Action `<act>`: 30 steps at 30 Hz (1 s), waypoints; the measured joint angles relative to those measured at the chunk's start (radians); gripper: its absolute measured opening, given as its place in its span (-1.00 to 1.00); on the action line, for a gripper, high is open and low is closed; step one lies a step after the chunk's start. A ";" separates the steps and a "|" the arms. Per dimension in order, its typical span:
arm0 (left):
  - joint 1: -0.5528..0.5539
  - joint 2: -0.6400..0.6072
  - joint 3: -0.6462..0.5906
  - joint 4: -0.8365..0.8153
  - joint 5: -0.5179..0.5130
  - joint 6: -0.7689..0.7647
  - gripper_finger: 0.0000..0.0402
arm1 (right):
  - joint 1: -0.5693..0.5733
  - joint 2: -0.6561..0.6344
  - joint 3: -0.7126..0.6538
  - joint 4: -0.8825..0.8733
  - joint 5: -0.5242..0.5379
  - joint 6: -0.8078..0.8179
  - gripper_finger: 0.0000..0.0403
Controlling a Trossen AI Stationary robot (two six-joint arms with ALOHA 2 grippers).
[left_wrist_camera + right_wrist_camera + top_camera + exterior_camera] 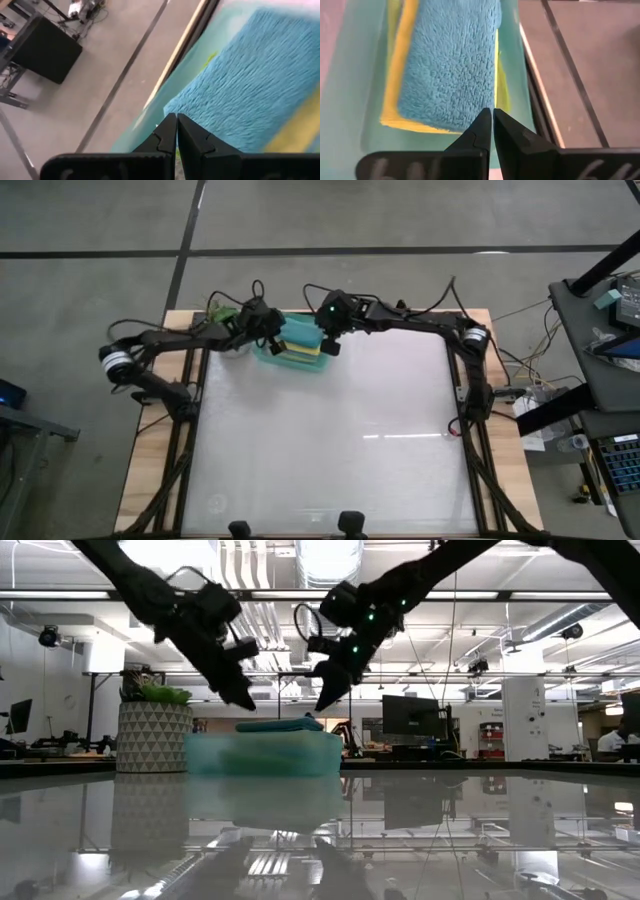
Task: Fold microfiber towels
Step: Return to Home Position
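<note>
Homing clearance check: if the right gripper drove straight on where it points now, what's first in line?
Likely the top teal towel in the tray, near its edge. The shut right gripper hangs above it, aimed down; depth is unclear, so the yellow towel under it is possible.

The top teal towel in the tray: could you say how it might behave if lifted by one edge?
Probably floppy: the teal towel is fluffy folded cloth, so it may unfold and droop. Likely light; its nap should grip.
</note>
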 joint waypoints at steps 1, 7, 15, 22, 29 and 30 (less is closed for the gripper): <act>-0.010 -0.023 0.000 -0.015 0.000 -0.011 -1.00 | 0.004 -0.013 0.000 -0.006 0.002 0.003 -0.94; -0.119 -0.201 -0.005 -0.163 0.027 -0.075 -1.00 | 0.066 -0.110 -0.081 0.012 0.007 0.003 -0.96; -0.360 -0.414 -0.040 -0.243 0.212 -0.150 -1.00 | 0.181 -0.355 -0.404 0.217 0.007 0.048 -0.96; -0.560 -0.558 -0.171 -0.204 0.234 -0.211 -1.00 | 0.262 -0.581 -0.692 0.364 0.007 0.092 -0.96; -0.613 -0.713 -0.288 -0.172 0.232 -0.237 -1.00 | 0.292 -0.782 -0.919 0.507 -0.009 0.108 -0.96; -0.613 -0.738 -0.299 -0.170 0.232 -0.237 -1.00 | 0.291 -0.809 -0.945 0.521 -0.024 0.110 -0.96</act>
